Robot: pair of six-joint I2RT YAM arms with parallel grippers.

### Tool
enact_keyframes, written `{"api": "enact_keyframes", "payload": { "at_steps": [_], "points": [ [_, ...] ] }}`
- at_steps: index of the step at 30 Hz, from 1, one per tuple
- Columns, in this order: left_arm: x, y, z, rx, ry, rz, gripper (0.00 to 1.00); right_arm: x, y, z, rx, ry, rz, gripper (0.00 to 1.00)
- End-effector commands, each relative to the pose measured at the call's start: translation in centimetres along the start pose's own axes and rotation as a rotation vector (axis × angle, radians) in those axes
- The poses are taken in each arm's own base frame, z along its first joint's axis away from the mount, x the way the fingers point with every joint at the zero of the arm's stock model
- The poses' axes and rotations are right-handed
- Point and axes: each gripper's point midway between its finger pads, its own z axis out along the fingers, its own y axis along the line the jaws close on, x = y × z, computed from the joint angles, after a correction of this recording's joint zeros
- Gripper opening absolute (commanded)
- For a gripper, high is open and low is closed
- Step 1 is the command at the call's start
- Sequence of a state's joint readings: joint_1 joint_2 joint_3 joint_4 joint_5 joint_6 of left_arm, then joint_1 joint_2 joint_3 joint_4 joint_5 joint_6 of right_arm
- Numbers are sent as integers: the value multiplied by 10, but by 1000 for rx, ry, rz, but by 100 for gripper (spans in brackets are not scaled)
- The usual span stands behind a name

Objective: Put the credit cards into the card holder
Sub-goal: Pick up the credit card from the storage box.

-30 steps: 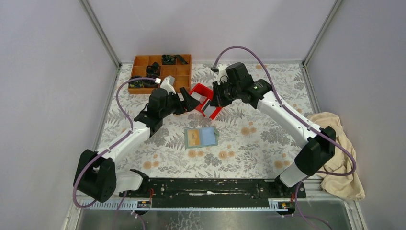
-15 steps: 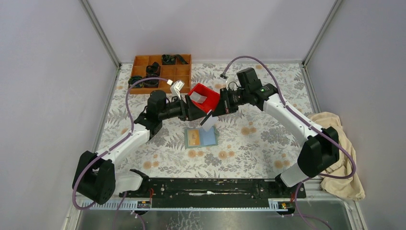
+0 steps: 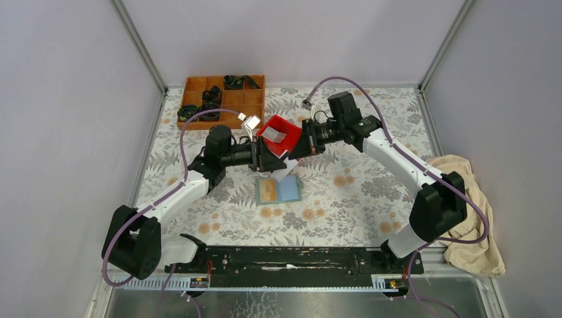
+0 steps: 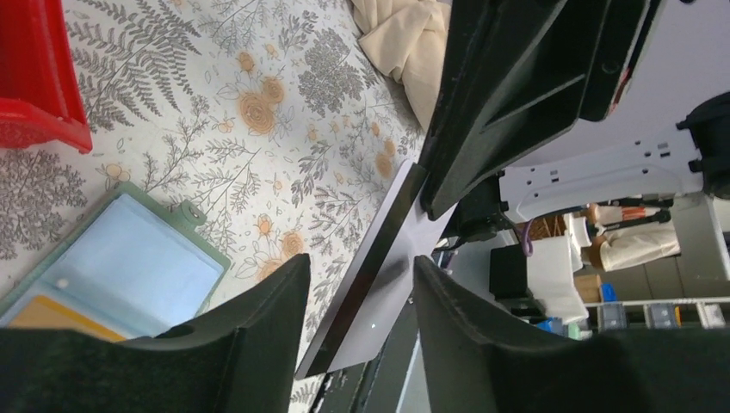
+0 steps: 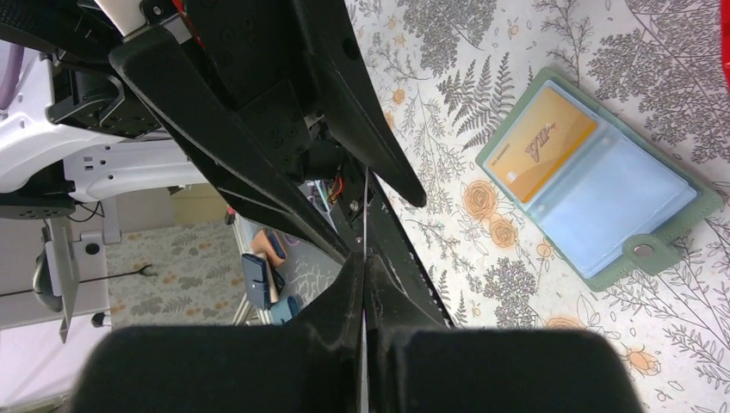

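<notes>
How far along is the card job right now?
Done: a yellow card sits in one pocket of the open card holder; the other pocket looks empty.
In hand: the right gripper is shut on a pale card held off the table, with the left gripper open on either side of it.
Left: seat that card, then what looks like a third card in the red bin.

Nothing legible in any view. Only candidate is a dark script-style logo on the yellow card (image 5: 542,142) sitting in the card holder (image 5: 704,203). In the right wrist view it's too small and blurred to make out letters. In the top view it's only a dark smudge on that card.
</notes>
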State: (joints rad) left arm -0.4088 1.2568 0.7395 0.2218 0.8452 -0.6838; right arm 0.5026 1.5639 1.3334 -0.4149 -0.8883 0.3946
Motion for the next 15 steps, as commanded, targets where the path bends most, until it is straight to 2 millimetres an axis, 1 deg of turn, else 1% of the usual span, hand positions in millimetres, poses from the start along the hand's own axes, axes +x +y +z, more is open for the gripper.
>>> {"api": "enact_keyframes", "payload": {
  "at_steps": [1,3,5,6,7,10,11,12,14,15],
  "points": [
    [2,-11,1,89,30,19,48,-4,10,1,-75,11,1,0],
    [3,-13,2,101,40,15,41,-4,9,1,-81,15,5,0],
    [4,-14,2,107,46,11,39,-3,6,1,-88,19,11,0],
    [4,-14,2,110,50,8,36,-3,5,2,-89,20,13,0],
    [6,-13,2,111,55,4,31,-2,3,2,-89,21,18,0],
    [8,-13,2,122,60,-9,10,-2,-1,1,-93,18,26,0],
    [11,-11,2,122,62,-18,5,-2,-2,1,-98,17,26,0],
    [12,-10,2,120,61,-25,3,-3,-4,1,-92,13,29,2],
    [16,-3,2,102,50,-49,0,-5,-9,-1,-70,1,35,16],
    [17,1,1,88,40,-63,0,-6,-13,-2,-53,-11,35,25]
  ]
}}
